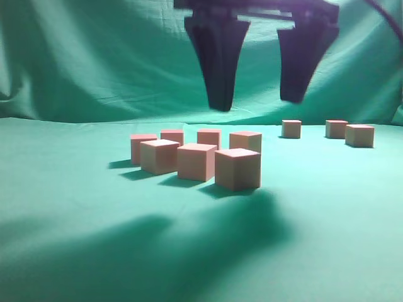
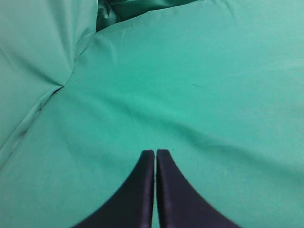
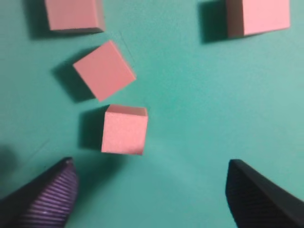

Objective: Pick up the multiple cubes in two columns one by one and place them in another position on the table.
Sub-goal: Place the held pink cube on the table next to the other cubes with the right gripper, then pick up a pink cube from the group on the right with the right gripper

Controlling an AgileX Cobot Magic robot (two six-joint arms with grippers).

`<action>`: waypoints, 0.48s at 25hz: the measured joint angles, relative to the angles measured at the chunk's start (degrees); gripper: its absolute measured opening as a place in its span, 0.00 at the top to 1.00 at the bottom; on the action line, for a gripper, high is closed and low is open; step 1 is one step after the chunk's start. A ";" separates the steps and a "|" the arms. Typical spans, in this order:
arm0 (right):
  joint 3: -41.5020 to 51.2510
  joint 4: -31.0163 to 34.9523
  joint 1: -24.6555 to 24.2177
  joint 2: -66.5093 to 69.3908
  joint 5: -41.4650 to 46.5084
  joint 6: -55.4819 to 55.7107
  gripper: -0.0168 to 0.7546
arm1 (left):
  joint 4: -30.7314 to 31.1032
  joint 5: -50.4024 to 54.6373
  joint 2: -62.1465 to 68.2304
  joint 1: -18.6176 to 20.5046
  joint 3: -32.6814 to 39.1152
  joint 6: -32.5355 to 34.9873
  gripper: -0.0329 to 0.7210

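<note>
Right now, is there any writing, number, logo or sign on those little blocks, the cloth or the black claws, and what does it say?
None: no text, number, brand or sign is readable in any view.
The cubes show plain pink and tan faces.
The table cloth is bare green.
The right gripper and the left gripper are plain black; the ridges on one right finger are texture, not lettering.

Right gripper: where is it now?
In the exterior view the right gripper hangs open and empty above the table, over the gap between the seven-cube cluster and three placed cubes.
</note>
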 joint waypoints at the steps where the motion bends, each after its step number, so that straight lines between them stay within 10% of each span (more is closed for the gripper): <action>1: -1.79 0.00 0.00 0.00 2.15 -1.55 0.19 | 0.00 0.00 0.00 0.00 0.00 0.00 0.96; 12: -18.54 -20.24 -4.92 -1.03 10.08 -4.13 0.26 | 0.00 0.00 0.00 0.00 0.00 0.00 0.96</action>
